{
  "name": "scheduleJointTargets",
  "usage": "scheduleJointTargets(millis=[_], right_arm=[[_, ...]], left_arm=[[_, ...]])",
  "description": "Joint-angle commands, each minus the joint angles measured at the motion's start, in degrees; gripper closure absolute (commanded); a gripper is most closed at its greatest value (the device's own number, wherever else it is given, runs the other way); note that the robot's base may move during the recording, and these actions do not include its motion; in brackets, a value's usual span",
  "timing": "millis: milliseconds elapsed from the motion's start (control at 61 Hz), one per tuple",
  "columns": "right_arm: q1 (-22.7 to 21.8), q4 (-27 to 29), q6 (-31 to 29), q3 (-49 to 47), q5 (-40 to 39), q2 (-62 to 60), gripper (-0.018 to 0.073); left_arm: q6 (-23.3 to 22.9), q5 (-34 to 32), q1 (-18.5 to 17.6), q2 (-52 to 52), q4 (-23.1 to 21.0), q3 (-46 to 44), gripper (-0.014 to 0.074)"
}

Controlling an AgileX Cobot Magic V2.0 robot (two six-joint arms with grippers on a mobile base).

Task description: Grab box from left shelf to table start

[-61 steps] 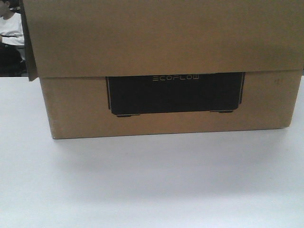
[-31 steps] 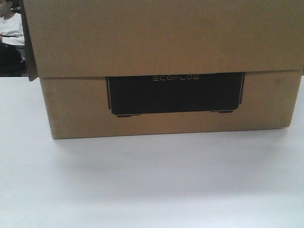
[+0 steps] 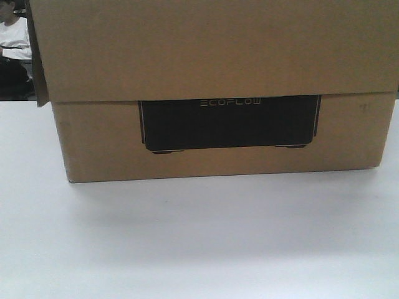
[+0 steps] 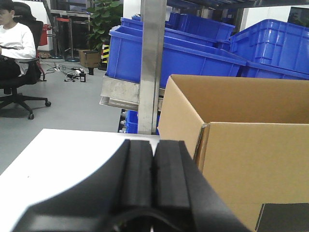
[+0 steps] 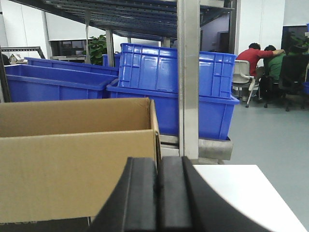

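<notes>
Judging by its width and the product panel, you should treat the wide brown cardboard carton with the black "ECOFLOW" panel (image 3: 218, 124) as possibly heavy, though its top flaps stand open and nothing inside shows (so it may well be empty and light). It already rests flat on the plain white tabletop (image 3: 199, 237), filling the front view from 9 to 3 o'clock, with the steel-railed rack of blue plastic bins (image 4: 183, 63) behind it at 12 o'clock. Corrugated walls are stiff near corners and soft mid-panel, and the surface is dry, not slippery. Your left black gripper (image 4: 153, 179) has its pads pressed together on nothing, just beside the carton's left end; your right black gripper (image 5: 157, 193) is likewise closed and empty at the right end. If it needs shifting, press both side walls low, near the corners, never the loose flaps.
</notes>
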Motion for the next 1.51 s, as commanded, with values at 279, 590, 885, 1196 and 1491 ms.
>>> scheduleJointTargets(millis=[279, 590, 885, 1196, 1491], right_arm=[[-0.30, -5.37, 1.39, 15.00, -5.33, -8.06, 0.0536], [-0.30, -6.89, 6.66, 18.24, -3.15, -13.97, 0.0536], [-0.30, -6.89, 6.66, 18.24, -3.06, -13.97, 0.0536], [-0.30, -6.89, 6.66, 18.24, -3.06, -13.97, 0.0536], [-0.30, -6.89, 6.66, 18.24, -3.06, -13.97, 0.0536]], left_arm=[[-0.02, -4.81, 0.16, 0.32, 0.10, -1.63, 0.0664], [-0.02, -4.81, 0.16, 0.42, 0.10, -1.63, 0.0664], [-0.02, -4.81, 0.16, 0.42, 0.10, -1.63, 0.0664], [-0.02, -4.81, 0.16, 0.42, 0.10, -1.63, 0.0664], [-0.02, -4.98, 0.16, -0.70, 0.25, 1.51, 0.0664]])
